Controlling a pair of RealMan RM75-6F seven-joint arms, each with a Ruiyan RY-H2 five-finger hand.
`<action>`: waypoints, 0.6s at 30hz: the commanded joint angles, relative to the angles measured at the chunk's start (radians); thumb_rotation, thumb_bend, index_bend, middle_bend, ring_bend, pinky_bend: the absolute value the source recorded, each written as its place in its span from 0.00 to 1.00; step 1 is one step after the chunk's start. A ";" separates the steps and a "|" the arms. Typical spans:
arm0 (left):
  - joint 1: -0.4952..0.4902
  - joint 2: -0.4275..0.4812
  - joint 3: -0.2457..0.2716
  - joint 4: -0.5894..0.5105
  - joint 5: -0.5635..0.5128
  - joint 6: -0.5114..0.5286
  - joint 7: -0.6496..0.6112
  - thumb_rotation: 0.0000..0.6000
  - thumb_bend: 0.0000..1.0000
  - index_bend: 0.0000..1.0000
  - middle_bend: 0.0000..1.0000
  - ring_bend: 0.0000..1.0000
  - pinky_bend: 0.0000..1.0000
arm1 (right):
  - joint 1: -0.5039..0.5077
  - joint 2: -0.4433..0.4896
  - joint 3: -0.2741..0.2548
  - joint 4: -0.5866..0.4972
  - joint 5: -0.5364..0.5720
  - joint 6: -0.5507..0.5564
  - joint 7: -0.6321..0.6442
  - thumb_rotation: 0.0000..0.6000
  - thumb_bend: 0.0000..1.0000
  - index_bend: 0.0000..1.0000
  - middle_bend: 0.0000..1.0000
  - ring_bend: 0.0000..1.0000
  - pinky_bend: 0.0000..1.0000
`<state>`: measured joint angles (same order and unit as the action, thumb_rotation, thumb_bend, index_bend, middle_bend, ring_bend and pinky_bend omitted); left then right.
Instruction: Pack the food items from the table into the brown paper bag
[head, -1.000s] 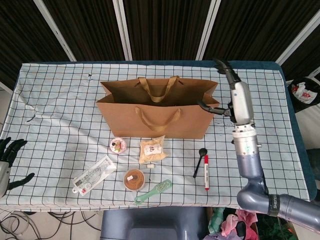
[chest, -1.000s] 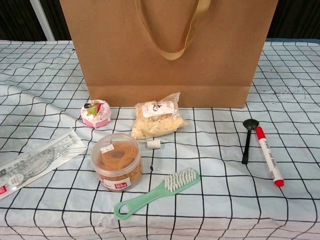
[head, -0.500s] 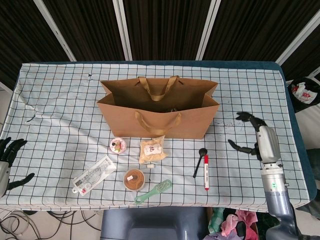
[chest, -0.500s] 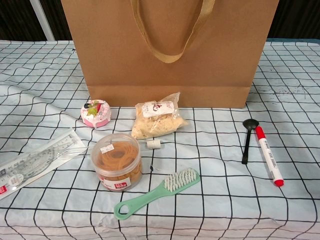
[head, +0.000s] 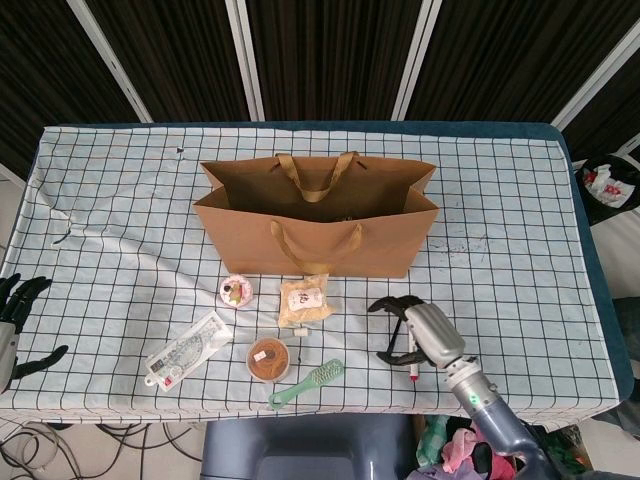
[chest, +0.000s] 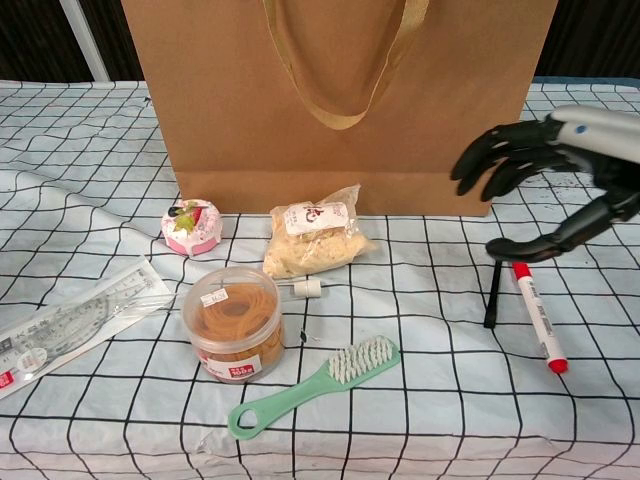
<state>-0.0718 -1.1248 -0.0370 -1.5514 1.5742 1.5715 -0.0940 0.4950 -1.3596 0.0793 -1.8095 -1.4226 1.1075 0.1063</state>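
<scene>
Tablecloth: right robot hand (chest: 545, 190) hides spoon (chest: 491, 296).

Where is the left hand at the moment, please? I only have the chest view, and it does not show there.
Observer: The left hand is at the table's left edge, fingers spread, holding nothing, apart from every item.
Operator: Thank you. Is the bag open at the top?
Observer: Yes, the brown paper bag stands with its mouth wide open.
Operator: And how does the right hand sit from above?
Observer: The right hand is open above the black spoon and the red marker, covering most of both, with its arm coming in from the table's near right edge.
</scene>
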 joint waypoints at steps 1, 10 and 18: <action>0.000 0.003 0.000 0.000 -0.002 -0.002 -0.004 1.00 0.10 0.13 0.13 0.02 0.05 | 0.063 -0.076 0.037 0.059 0.014 -0.061 -0.051 1.00 0.13 0.32 0.22 0.22 0.23; 0.001 0.007 0.003 -0.002 0.001 -0.003 -0.010 1.00 0.10 0.13 0.13 0.02 0.05 | 0.169 -0.216 0.111 0.218 0.056 -0.123 -0.174 1.00 0.13 0.29 0.17 0.18 0.21; -0.004 0.006 0.005 -0.004 -0.002 -0.016 -0.003 1.00 0.10 0.13 0.13 0.02 0.05 | 0.228 -0.300 0.136 0.328 0.123 -0.177 -0.256 1.00 0.13 0.29 0.17 0.18 0.21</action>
<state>-0.0759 -1.1186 -0.0323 -1.5547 1.5724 1.5557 -0.0969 0.7113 -1.6451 0.2095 -1.4994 -1.3097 0.9439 -0.1351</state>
